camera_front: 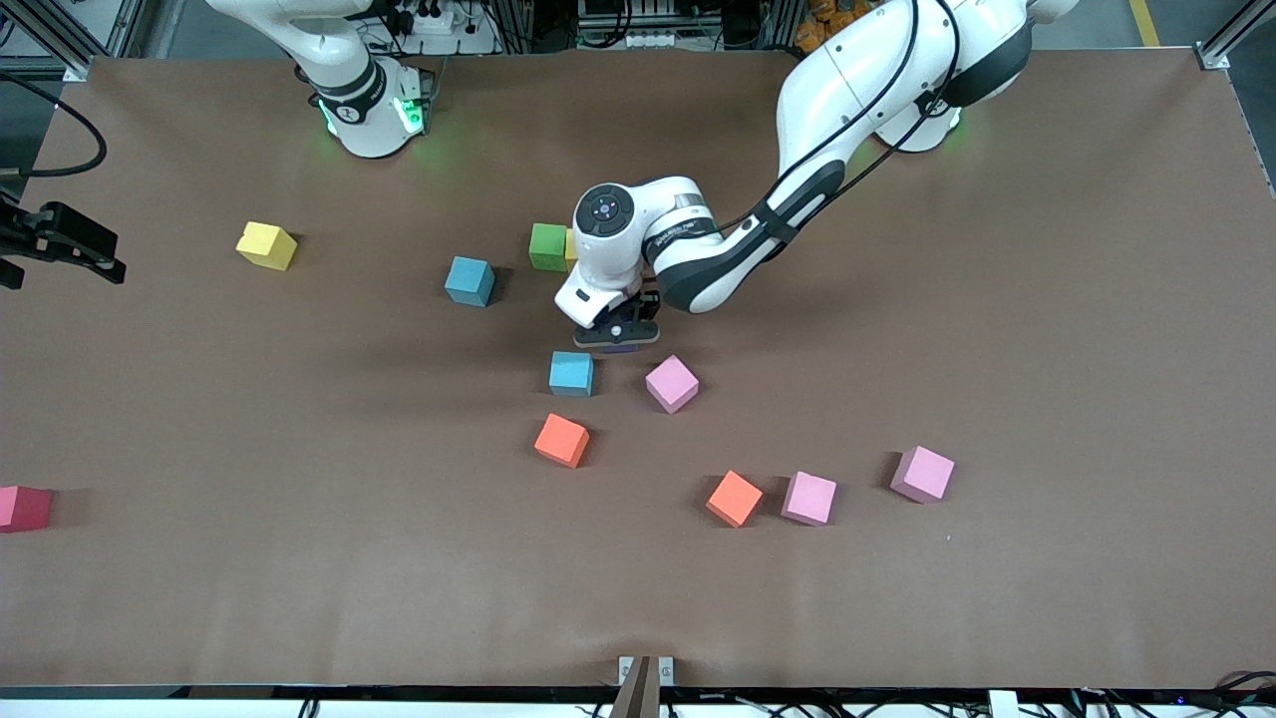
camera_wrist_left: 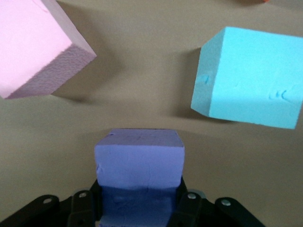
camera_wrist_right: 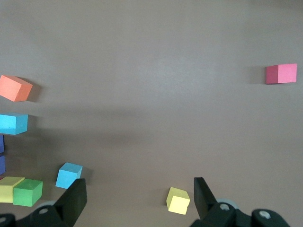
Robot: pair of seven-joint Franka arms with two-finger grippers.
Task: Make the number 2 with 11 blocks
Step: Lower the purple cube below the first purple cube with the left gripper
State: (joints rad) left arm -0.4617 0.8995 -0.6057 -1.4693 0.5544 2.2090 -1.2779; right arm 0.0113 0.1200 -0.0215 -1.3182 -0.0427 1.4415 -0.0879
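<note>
Left tool (camera_front: 620,337) grips 1 purple block (camera_wrist_left: 139,158) beside the light blue block (camera_front: 571,373) and pink block (camera_front: 672,383), while right tool (camera_wrist_right: 138,196) waits wide open, empty, over the desk (camera_front: 997,299).

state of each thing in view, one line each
left pincer: shut on the purple block, over the table beside the light blue block
purple block: held
right pincer: open, empty, waiting
light blue block: loose on the table
pink block: loose on the table
green block: touching a yellow block
</note>
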